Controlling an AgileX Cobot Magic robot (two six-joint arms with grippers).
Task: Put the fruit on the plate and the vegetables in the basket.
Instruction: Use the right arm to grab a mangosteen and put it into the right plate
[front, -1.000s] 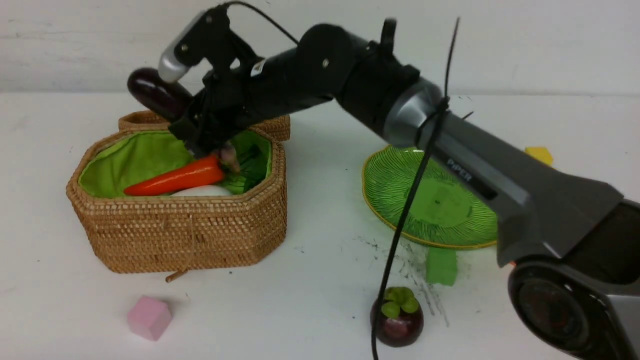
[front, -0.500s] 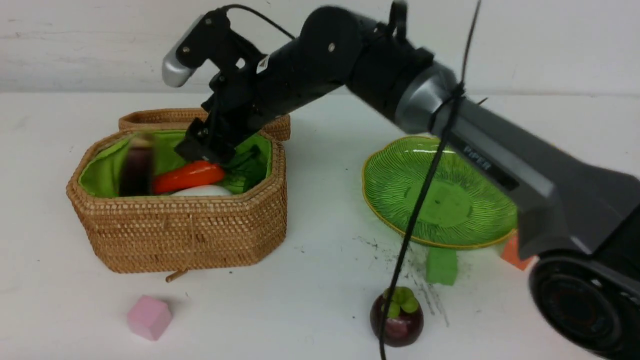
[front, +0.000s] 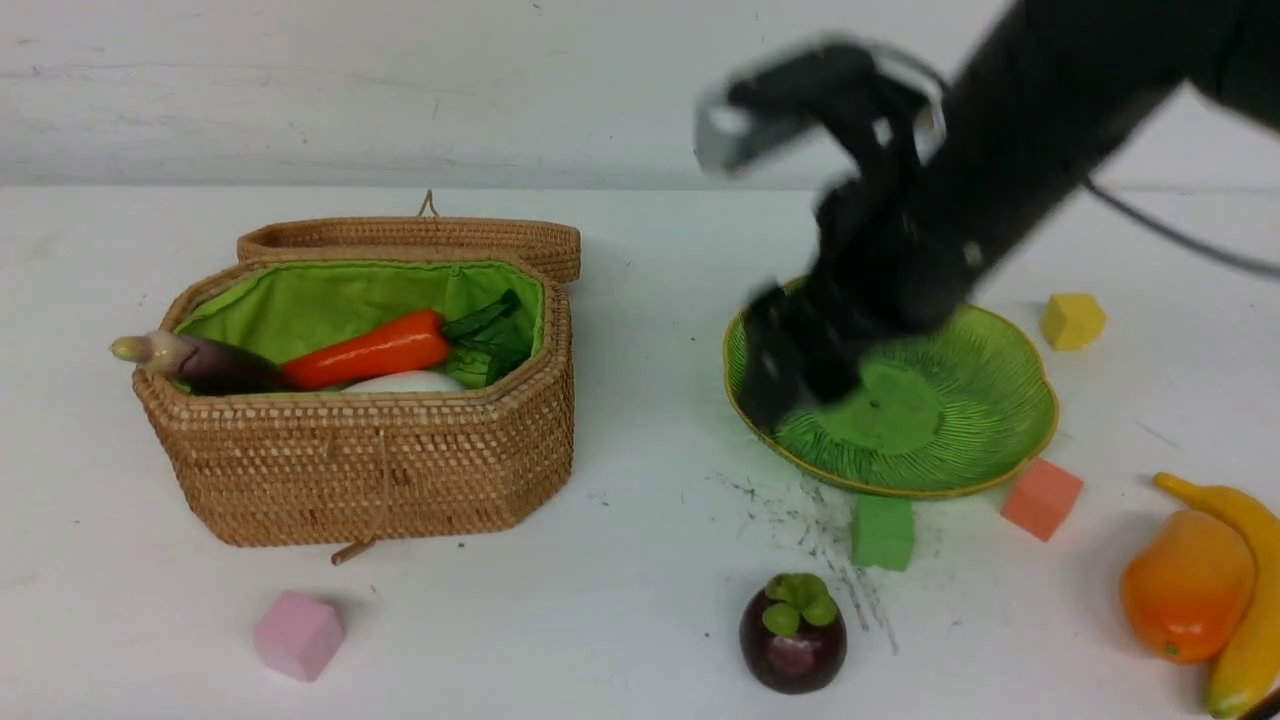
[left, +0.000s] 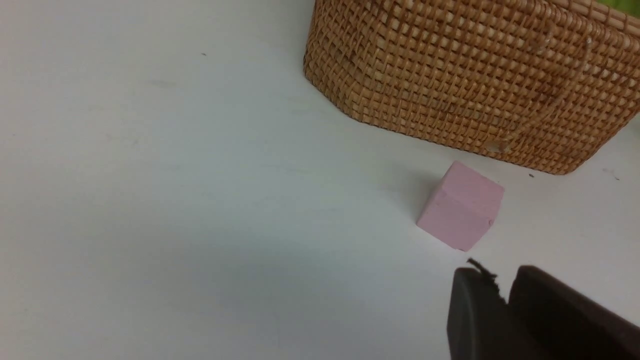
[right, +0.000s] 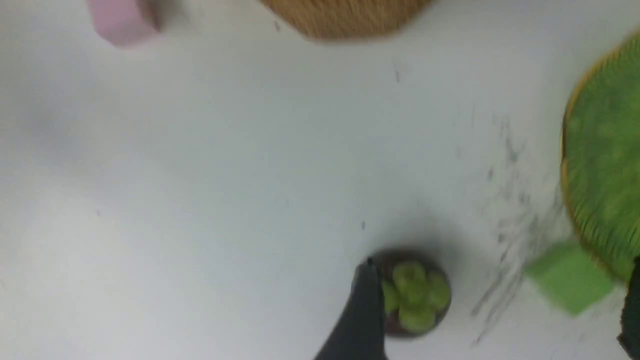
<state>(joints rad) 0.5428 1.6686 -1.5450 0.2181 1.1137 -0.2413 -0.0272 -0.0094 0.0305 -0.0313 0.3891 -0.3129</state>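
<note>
Right gripper (right: 500, 265) is open, its fingers spread wide with nothing between them. In the front view it is a dark blur over the left part of the plate (front: 1000, 390). In its wrist view the mangosteen (front: 793, 632) shows just beside one finger (right: 365, 310). That fruit stands upright, green cap up, near the counter's front edge. The mango (front: 1185, 585) and banana (front: 1240, 600) lie touching at the front right corner. The plate, right of the counter's centre, holds no fruit.

The basket (front: 370, 460) sits on the left with its lid back. It holds the carrot (front: 365, 360), the white radish (front: 405, 382) and some green leaves (front: 490, 335). The eggplant (front: 205, 365) lies with its stem end over the left rim.

The left gripper (left: 502, 285) is slightly open and empty, near the pink cube (front: 297, 633) in front of the basket. A green cube (front: 882, 532) and an orange cube (front: 1042, 498) sit just beside the plate's front rim, and a yellow cube (front: 1072, 320) is behind it.
</note>
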